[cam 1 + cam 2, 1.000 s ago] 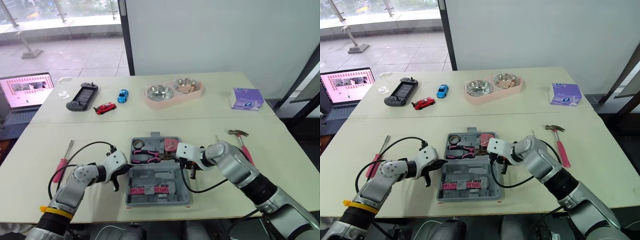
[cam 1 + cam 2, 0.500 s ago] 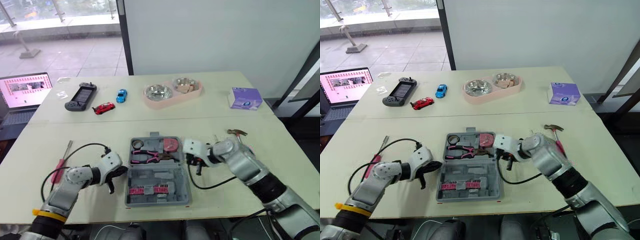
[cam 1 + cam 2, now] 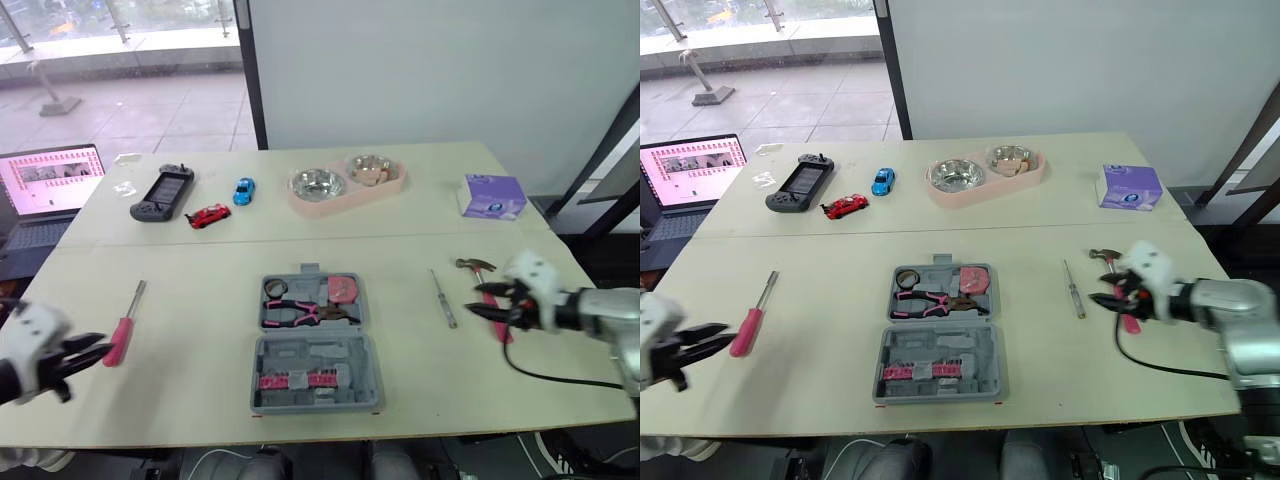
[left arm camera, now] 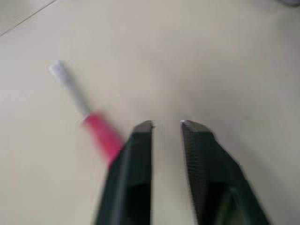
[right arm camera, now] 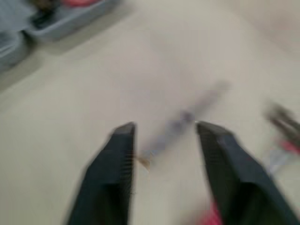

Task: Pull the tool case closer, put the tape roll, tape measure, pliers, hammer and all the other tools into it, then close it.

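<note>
Tool case (image 3: pixel 315 345) lies open mid-tabletop (image 3: pixel 200 290), pliers (image 3: pixel 300 313) inside. Your left gripper (image 4: pixel 166 124), jaws apart and empty, is just beside the red screwdriver (image 3: pixel 124 330). Your right gripper (image 5: pixel 164 126), likewise apart, is near the hammer (image 3: pixel 476 265).

right end effector (image 3: pixel 475 301) hides part of the hammer (image 3: pixel 474 265); laptop (image 3: pixel 48 181) cut off.

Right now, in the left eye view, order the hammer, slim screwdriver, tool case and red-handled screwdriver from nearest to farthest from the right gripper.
1. hammer: at the right gripper, on the table's right side.
2. slim screwdriver: just inward, towards the case.
3. tool case: open, mid-table.
4. red-handled screwdriver: far left side.
</note>
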Motion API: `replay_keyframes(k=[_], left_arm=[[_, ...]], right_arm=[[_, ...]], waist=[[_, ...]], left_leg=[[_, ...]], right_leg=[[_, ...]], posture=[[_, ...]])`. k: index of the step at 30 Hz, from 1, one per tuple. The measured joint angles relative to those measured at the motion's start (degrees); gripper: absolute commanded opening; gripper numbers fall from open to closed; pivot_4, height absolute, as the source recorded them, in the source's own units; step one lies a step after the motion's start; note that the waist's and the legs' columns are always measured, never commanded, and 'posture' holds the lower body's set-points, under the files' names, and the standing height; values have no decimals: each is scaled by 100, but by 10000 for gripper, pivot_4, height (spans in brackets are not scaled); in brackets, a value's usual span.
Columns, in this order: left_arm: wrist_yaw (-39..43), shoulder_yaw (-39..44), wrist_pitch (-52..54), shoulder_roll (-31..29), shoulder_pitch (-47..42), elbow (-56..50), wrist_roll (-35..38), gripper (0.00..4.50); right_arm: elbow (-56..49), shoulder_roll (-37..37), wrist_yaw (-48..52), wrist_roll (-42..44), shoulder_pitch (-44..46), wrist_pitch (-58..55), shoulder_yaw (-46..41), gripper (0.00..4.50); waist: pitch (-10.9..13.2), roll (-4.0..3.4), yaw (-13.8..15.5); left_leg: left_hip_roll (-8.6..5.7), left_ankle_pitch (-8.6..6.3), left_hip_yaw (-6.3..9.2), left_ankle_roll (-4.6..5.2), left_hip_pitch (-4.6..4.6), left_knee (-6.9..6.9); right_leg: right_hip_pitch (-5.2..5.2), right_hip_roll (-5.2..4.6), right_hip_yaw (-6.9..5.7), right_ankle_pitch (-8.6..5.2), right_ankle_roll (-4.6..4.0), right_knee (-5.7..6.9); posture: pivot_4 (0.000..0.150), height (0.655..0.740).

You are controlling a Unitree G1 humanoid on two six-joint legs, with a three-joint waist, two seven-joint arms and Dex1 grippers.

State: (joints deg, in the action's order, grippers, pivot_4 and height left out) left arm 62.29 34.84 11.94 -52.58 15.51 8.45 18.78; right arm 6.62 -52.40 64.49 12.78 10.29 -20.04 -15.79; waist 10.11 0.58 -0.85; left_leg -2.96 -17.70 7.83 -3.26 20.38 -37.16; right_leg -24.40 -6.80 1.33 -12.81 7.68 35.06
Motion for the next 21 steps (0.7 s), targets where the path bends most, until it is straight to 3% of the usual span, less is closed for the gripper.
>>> replay_keyframes(k=[2, 4, 12, 21], left_arm=[[47, 326, -123, 0, 93, 409, 97, 33362], [91, 665, -247, 1, 235, 814, 183, 44551], [-96, 1169, -822, 212, 451, 1855, 310, 44551], [-501, 1082, -823, 411, 335, 1704, 318, 44551]], right_arm=[[293, -1, 86, 270, -258, 218, -463, 43785], [568, -1, 116, 424, -508, 374, -800, 45000], [1153, 226, -43, 568, -1080, 914, -1195, 45000], [1051, 352, -465, 570, -1141, 1002, -1144, 45000]], waist=[[1, 2, -5], [1, 2, -13], [-1, 4, -37], [-2, 3, -15]], left_leg=[[2, 0, 0, 0, 0, 0], [3, 0, -2, 0, -2, 0], [9, 0, -7, 0, -9, 0], [7, 0, -8, -1, -7, -1]], right_leg=[[0, 1, 0, -5, -6, 1], [1, 1, 0, -11, -15, 2], [2, 5, 6, -9, -11, 9], [2, 4, 8, -2, 1, 8]], posture=[[1500, 7360], [1500, 7360], [1500, 7360], [1500, 7360]])
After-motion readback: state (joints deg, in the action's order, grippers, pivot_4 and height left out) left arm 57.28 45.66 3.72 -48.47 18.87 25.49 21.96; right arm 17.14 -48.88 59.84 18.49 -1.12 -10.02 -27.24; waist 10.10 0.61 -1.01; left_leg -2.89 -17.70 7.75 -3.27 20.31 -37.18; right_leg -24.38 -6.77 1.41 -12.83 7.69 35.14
